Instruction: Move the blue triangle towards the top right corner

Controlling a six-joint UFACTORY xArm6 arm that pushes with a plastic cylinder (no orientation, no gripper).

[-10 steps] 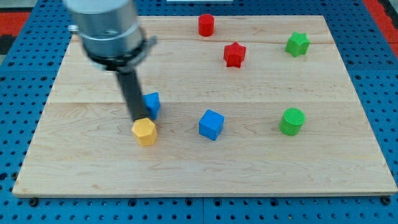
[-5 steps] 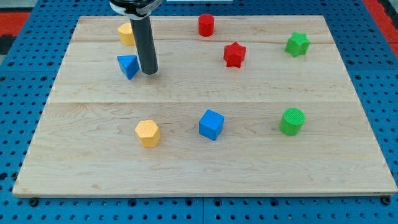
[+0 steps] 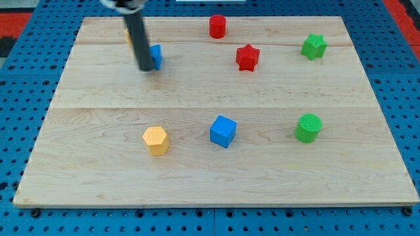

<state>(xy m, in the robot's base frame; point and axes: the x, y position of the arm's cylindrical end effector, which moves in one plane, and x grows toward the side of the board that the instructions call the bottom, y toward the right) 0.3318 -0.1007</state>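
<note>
The blue triangle [image 3: 155,56] lies on the wooden board [image 3: 216,177] in its upper left part. My rod comes down from the view's top, and my tip [image 3: 144,67] rests right against the triangle's left side, partly hiding it. A yellow block behind the rod near the view's top left is almost fully hidden.
A red cylinder [image 3: 217,26] stands at the top centre, a red star [image 3: 247,57] right of the triangle, a green star [image 3: 314,46] at the top right. A yellow hexagon [image 3: 155,139], a blue cube [image 3: 222,131] and a green cylinder [image 3: 308,128] lie across the middle.
My tip has gone from the triangle's right side to its left side. The blue triangle has shifted right and slightly up. The other blocks have not moved.
</note>
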